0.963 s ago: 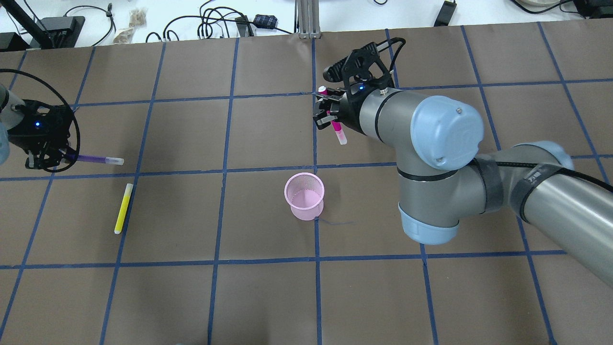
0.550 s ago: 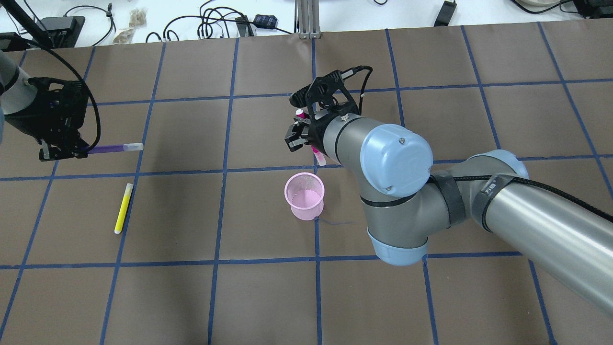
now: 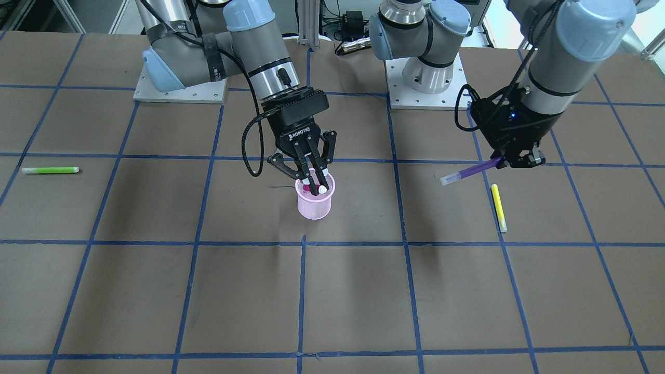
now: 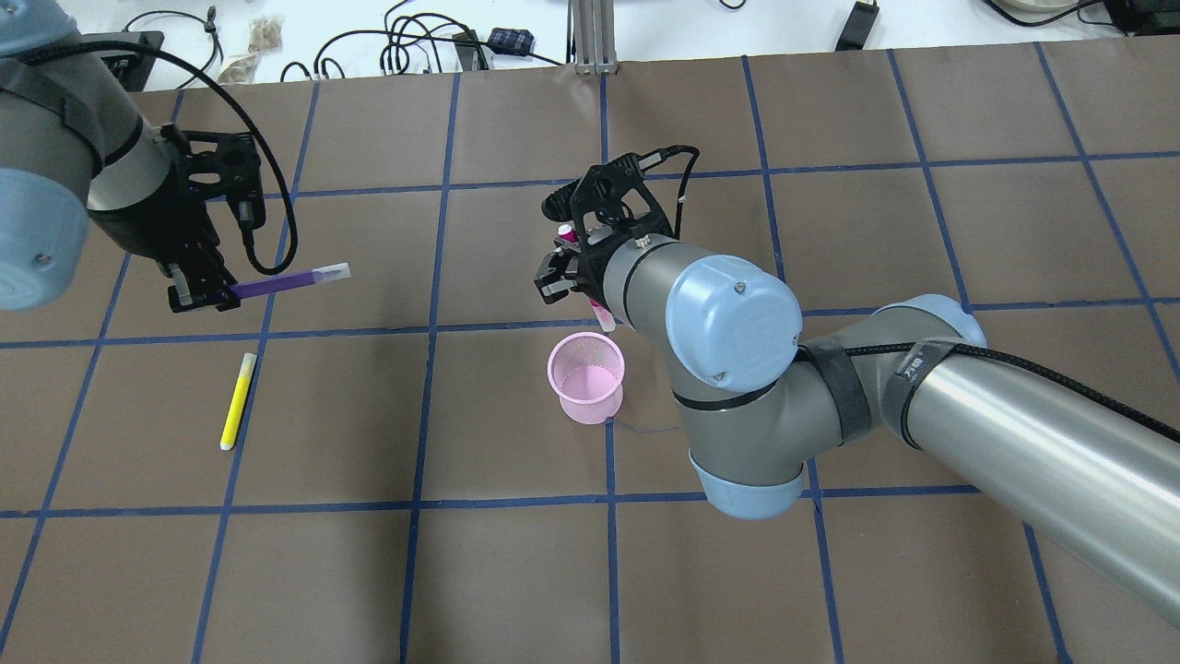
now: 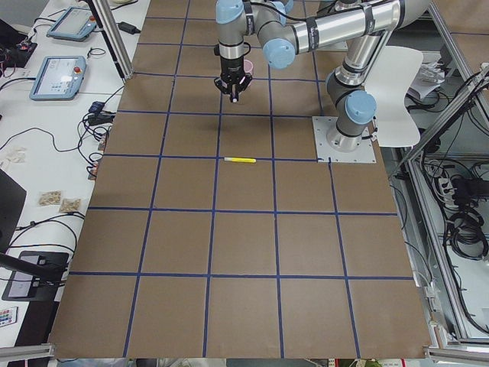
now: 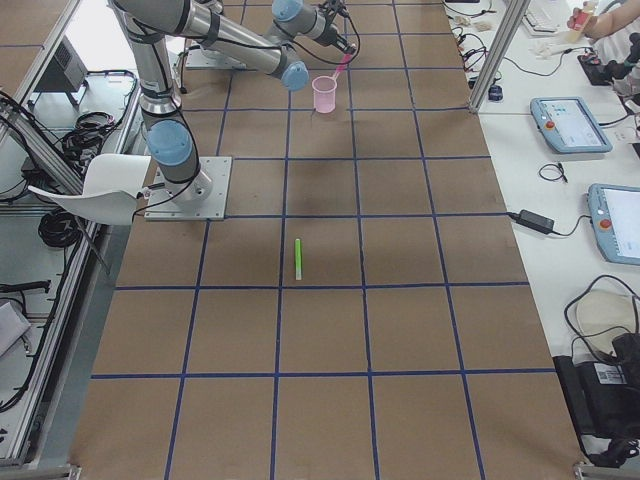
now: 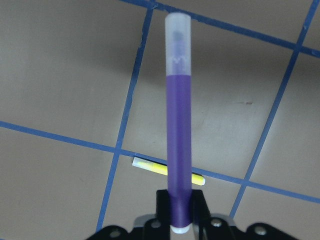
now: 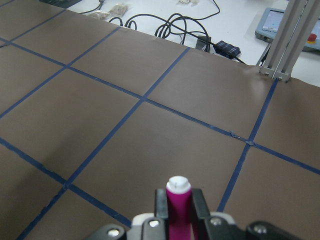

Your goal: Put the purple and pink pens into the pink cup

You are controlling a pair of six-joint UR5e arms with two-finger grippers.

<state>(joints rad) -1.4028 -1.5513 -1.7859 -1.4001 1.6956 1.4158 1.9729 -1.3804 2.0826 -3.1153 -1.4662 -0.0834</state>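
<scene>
okay, the right gripper (image 3: 315, 184) hangs above the table just beside the pink cup (image 3: 314, 209), fingers clamped on the pink pen (image 8: 178, 209), which is tilted with its capped lower end down at the cup's mouth. whether that tip has passed below the rim, can't tell from these angles. the cup stands upright on the brown table (image 4: 516, 572). well away from the cup, on the robot's left, the left gripper (image 4: 198, 297) is clenched around one end of the purple pen (image 4: 286, 281), which sticks out roughly level with its clear cap pointing toward the cup's side of the table. a yellow pen (image 4: 237, 401) lies flat on the table below that gripper. a green pen (image 3: 50, 170) lies far off on the cup's opposite side.
</scene>
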